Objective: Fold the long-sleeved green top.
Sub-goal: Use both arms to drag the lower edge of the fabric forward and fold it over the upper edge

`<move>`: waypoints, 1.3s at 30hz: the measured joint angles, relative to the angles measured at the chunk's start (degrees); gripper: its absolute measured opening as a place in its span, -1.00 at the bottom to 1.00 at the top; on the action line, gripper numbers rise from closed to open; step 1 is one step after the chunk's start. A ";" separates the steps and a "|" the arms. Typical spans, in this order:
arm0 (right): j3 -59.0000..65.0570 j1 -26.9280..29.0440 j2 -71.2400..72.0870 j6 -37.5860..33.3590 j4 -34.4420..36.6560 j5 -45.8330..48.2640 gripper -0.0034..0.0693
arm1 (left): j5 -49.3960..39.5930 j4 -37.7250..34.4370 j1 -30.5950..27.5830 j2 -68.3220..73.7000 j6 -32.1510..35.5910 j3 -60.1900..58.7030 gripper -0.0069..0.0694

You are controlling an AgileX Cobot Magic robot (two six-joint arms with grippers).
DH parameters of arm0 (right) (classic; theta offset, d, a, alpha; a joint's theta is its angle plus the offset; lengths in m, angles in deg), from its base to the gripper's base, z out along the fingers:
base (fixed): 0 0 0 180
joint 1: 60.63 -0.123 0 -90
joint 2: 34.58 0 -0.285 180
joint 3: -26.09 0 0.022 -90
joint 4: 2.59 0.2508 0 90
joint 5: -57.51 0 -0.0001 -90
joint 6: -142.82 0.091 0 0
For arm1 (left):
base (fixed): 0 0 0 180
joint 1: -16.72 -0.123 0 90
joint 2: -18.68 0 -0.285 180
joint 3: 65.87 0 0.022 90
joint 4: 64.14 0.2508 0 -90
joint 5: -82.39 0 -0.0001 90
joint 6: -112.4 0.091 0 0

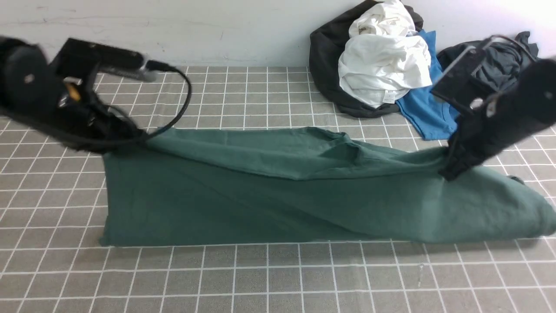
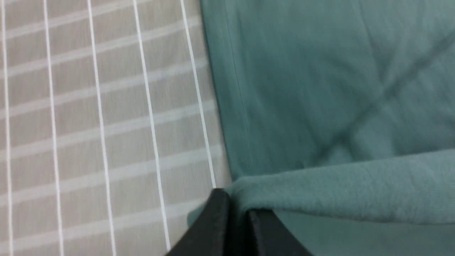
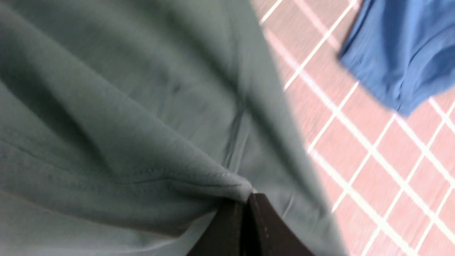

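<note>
Sagging limply between two pinches, the green long-sleeved top (image 1: 278, 204) sprawls across the surface (image 1: 278, 278): seemingly soft, light. Left hand (image 1: 139, 137) clamps its ten o'clock corner, right hand (image 1: 449, 169) two o'clock; seams should hold best.

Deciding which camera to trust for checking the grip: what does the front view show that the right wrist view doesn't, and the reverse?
Front view only: the whole green long-sleeved top stretched across the gridded cloth, the left hand at its far left corner, and a white garment and dark garments piled at the back. Right wrist view only: close up, the right hand shut on a pinched fold with a stitched hem. Both: the green top, the right hand on it, the blue T-shirt and the grid lines.
</note>
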 joint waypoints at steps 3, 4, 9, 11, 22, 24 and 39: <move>-5.24 0.60 -4.99 0.00 -0.14 0.20 -0.92 | 0.53 0.13 -0.27 7.08 0.21 6.51 -0.78; -8.36 0.97 -7.82 0.00 -0.45 0.74 -0.92 | 0.47 0.18 -0.32 11.77 0.21 10.55 -0.78; -16.54 1.70 -16.15 0.13 -0.64 1.37 -0.91 | -0.78 1.04 -0.32 23.54 0.21 23.12 -0.78; -17.58 1.70 -17.47 0.18 -0.64 1.58 -0.90 | -1.51 1.45 -0.32 25.63 0.21 25.26 -0.78; -22.55 1.70 -17.34 12.37 1.68 3.72 -0.25 | -5.36 2.94 -3.28 29.23 -0.12 30.96 0.01; -23.23 1.65 -16.56 13.75 3.68 4.85 -0.24 | -7.38 3.11 -3.66 28.53 -0.24 30.96 0.10; -24.69 -4.68 -31.32 -35.42 51.32 -6.05 -0.93 | -10.48 -8.95 0.44 8.92 10.01 25.80 -0.75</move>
